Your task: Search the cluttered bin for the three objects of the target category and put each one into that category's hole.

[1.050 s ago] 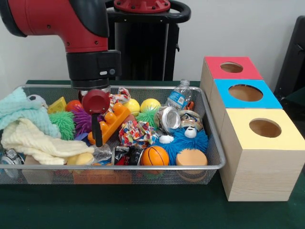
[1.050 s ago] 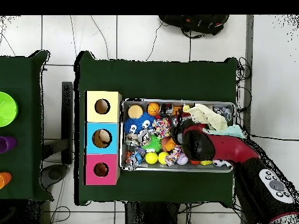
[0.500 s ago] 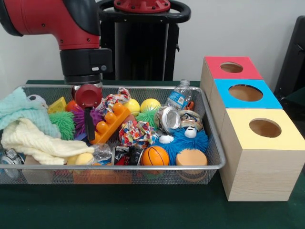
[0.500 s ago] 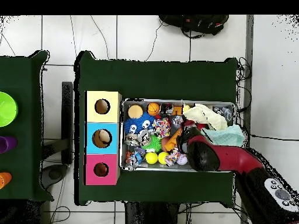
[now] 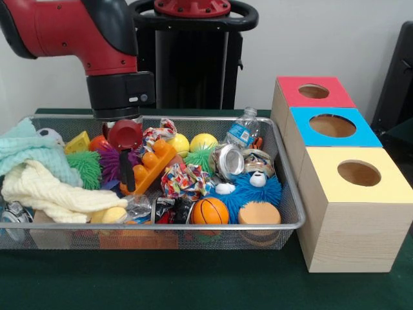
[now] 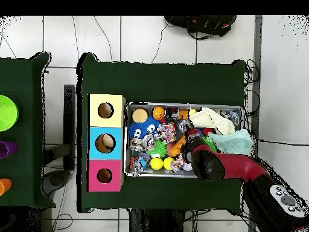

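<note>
The bin [image 5: 284, 227] sits left of the three boxes [image 5: 335, 126], full of toys. The gripper [image 5: 127, 187] is lowered over the orange block [image 5: 147, 166]; its grip cannot be told. Searching is judged under way; next, a target must be grabbed.

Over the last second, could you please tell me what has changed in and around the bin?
Only the arm moved: its claw swung from over the orange block toward the green spiky ball side, then came partway back. It took hold of nothing and let go of nothing. The toys, the wire bin and the three boxes stayed put.
</note>
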Robot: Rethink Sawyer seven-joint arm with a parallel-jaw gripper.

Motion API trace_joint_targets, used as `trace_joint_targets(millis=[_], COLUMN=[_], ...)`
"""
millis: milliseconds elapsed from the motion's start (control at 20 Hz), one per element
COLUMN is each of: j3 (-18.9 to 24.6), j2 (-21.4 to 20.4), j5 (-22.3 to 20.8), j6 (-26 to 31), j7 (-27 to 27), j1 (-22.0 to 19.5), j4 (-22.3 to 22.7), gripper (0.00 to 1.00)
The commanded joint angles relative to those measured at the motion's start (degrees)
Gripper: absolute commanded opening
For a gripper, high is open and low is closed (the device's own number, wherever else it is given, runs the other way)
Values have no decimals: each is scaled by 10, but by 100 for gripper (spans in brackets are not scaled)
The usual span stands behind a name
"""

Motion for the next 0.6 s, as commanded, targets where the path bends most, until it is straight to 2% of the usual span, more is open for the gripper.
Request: trace_joint_targets(millis=[50,250,400,600], j3=[35,68,81,92], j2=[45,74,87,77], j5=[-58,-78,-91,-89], j6=[12,48,54,60], j7=[-98,-149,-158,-146], j1=[-35,-89,-108,-114], j4=[-34,-49,-55,-43], gripper=[100,100,100,100])
